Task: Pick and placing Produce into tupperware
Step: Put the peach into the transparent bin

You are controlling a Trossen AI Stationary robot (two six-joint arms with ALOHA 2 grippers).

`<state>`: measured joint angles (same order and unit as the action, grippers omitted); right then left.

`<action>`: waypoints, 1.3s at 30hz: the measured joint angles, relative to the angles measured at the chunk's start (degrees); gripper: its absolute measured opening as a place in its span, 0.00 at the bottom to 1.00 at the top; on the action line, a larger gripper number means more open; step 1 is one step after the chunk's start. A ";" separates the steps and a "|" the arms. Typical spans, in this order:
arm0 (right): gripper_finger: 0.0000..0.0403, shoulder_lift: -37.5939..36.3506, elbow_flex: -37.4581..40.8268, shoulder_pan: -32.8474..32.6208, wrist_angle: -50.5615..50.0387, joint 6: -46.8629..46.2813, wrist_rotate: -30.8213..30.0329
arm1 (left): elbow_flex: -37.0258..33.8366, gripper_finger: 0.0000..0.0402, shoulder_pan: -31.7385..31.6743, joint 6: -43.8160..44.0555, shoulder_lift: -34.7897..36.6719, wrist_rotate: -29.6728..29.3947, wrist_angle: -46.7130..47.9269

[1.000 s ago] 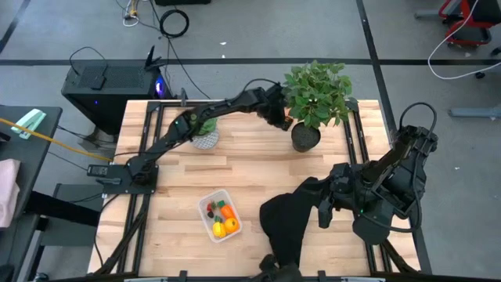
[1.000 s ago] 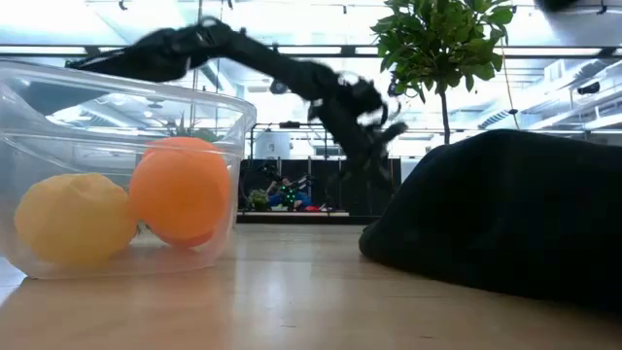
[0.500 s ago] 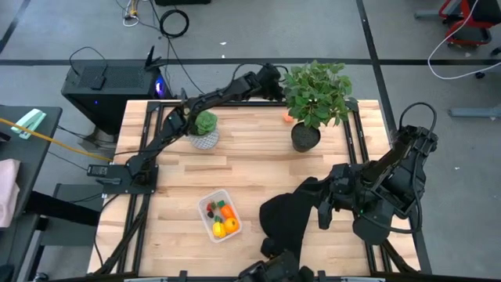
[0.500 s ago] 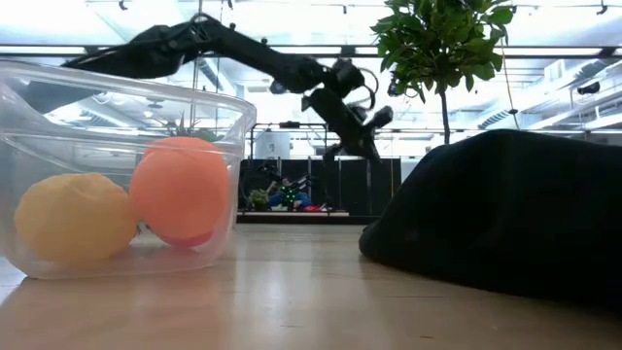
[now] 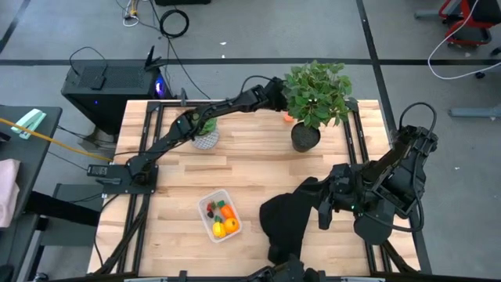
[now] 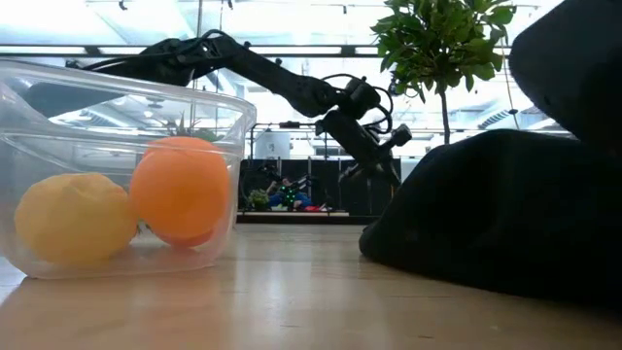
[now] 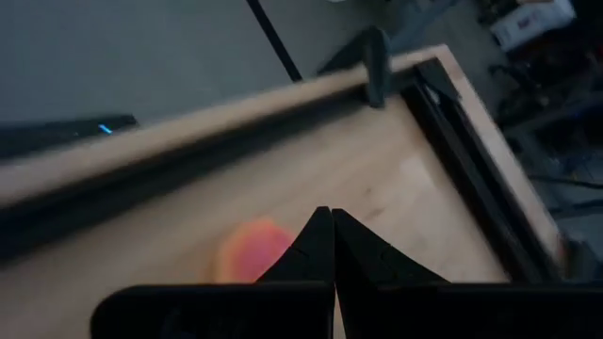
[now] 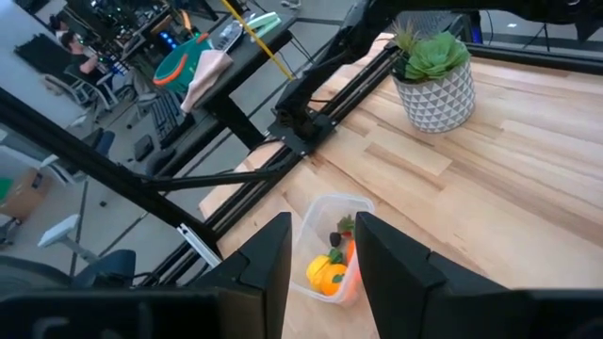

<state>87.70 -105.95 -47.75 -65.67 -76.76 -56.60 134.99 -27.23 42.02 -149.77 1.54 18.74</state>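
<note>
The clear tupperware (image 5: 219, 215) stands on the table near its near edge. It holds an orange piece (image 6: 180, 190), a yellow one (image 6: 73, 219) and smaller red and green ones. A peach-orange piece (image 5: 289, 117) lies on the wood near the far edge, beside the leafy plant's pot. My left gripper (image 5: 278, 95) hovers shut just above and short of that piece (image 7: 252, 252), touching nothing. My right gripper (image 5: 323, 210) waits open over the black cloth (image 5: 290, 219), with the tupperware (image 8: 332, 250) showing between its fingers farther off.
A tall leafy potted plant (image 5: 315, 98) stands right beside my left gripper. A small succulent in a white pot (image 5: 205, 129) sits under the left arm. The black cloth (image 6: 496, 214) lies heaped right of the tupperware. A dark shape (image 6: 573, 58) fills the low view's upper right.
My left gripper rose and swung toward the table's far edge, uncovering the peach-orange piece on the wood. It then came back down toward that piece and the plant. The tupperware and the piece stayed where they were.
</note>
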 joint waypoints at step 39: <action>0.31 -0.90 -0.44 1.51 3.03 4.26 -0.41 | 0.06 0.00 -2.09 -9.46 0.63 -3.07 1.60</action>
<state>86.80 -106.39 -46.24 -62.64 -72.50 -57.01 135.04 -29.32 32.56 -149.14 -1.53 20.34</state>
